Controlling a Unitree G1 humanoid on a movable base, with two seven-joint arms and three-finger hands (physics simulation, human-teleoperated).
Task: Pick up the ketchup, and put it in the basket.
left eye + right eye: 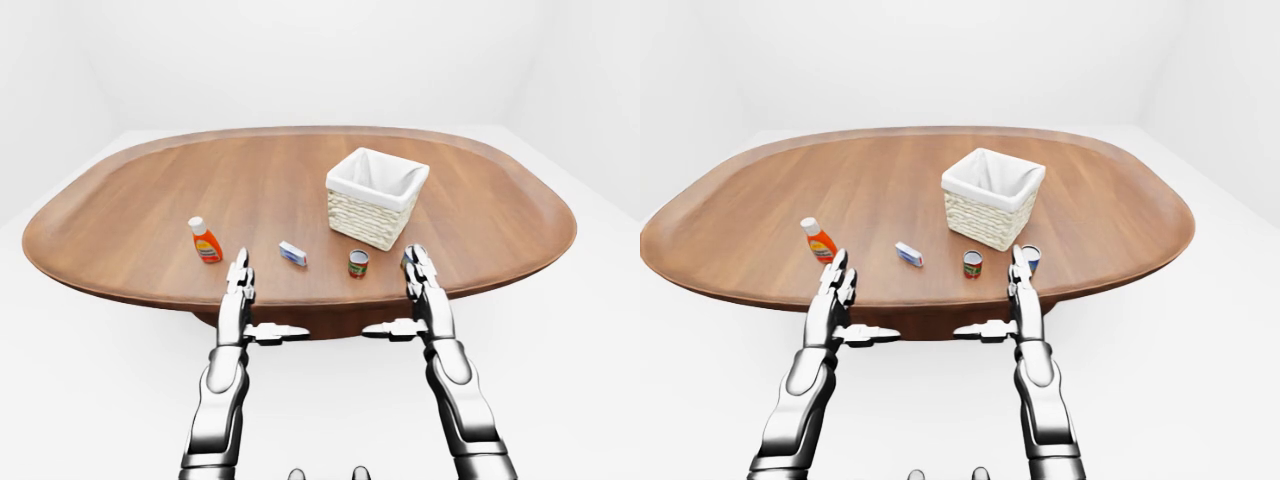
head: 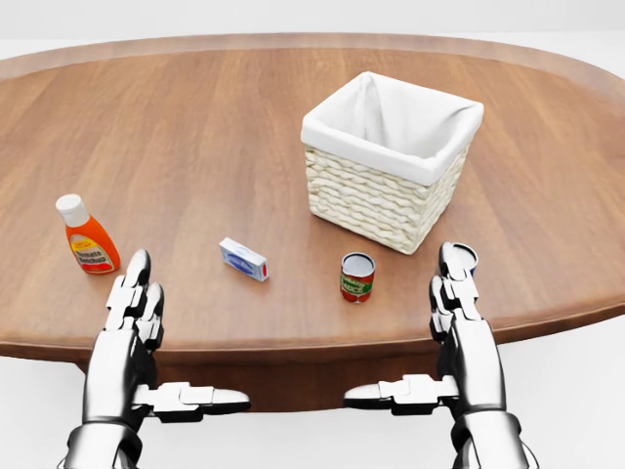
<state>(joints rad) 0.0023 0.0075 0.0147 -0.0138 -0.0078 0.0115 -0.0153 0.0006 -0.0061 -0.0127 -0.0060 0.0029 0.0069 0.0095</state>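
The ketchup (image 2: 86, 237) is an orange bottle with a white cap, upright near the left of the head view on the wooden table (image 2: 195, 127). The wicker basket (image 2: 391, 161) with a white liner stands right of centre, nothing visible inside. My left hand (image 2: 137, 293) hovers over the table's near edge, just right of and below the ketchup, fingers straight and thumb out, open. My right hand (image 2: 454, 283) is held the same way below the basket's right corner, open and holding nothing.
A small blue-and-white box (image 2: 243, 259) lies between the ketchup and a red-labelled can (image 2: 357, 277). A second can with a blue label (image 1: 1031, 258) stands partly hidden behind my right fingers. White floor surrounds the oval table.
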